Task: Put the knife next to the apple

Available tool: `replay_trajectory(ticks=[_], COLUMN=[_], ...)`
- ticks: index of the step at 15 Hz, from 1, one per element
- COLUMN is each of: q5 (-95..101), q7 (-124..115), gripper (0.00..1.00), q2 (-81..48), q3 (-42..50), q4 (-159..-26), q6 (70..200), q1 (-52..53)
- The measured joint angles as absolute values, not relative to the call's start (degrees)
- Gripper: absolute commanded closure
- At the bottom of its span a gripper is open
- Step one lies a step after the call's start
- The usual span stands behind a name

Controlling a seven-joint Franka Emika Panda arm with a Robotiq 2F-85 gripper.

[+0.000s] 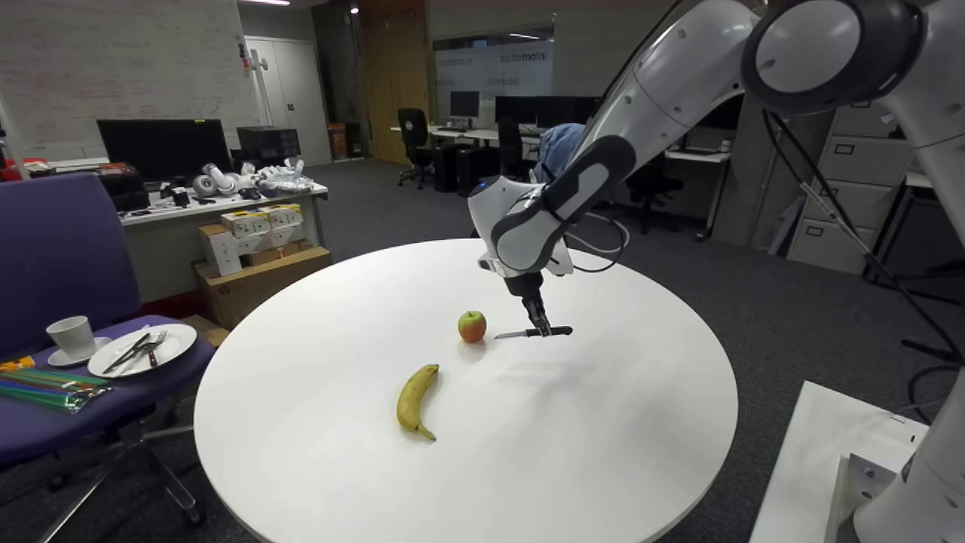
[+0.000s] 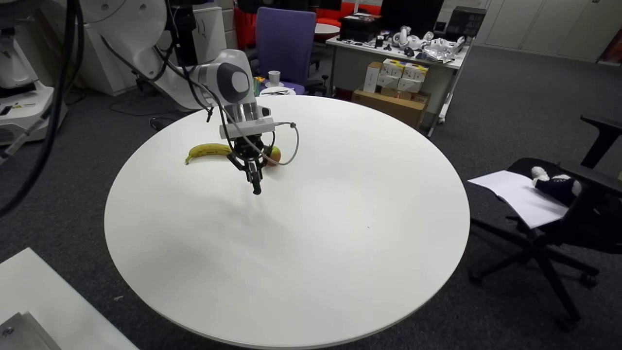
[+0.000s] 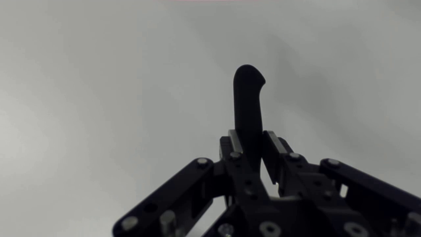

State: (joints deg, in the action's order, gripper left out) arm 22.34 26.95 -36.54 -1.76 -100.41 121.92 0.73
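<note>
Your end effector [image 3: 251,141] grips the slim, straight, black-handled knife [image 3: 248,98] by its handle, jaws snug. You have it above the round white desk [image 1: 595,437], near the round red-and-green apple [image 1: 472,327].

Red-and-green apple [image 1: 472,326], black-handled knife [image 3: 248,102], yellow banana [image 1: 411,398], white tabletop [image 1: 573,460]

Rnd wht tbl [image 1: 588,445], red/grn apple [image 1: 472,327] on top, ylw banana [image 1: 416,398] nr it, w/ gap between
</note>
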Motion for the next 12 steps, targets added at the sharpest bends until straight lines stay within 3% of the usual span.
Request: replay_trajectory(ticks=[7,12], q5=[20.6,18.84], q7=[30.41,30.45], gripper=[0.92,0.92], q2=[-36.73,-48.0], q3=[-3.05,-3.44], q4=[-100.41,-88.58], q6=[123.02,122.91], q1=[0.37,0.4])
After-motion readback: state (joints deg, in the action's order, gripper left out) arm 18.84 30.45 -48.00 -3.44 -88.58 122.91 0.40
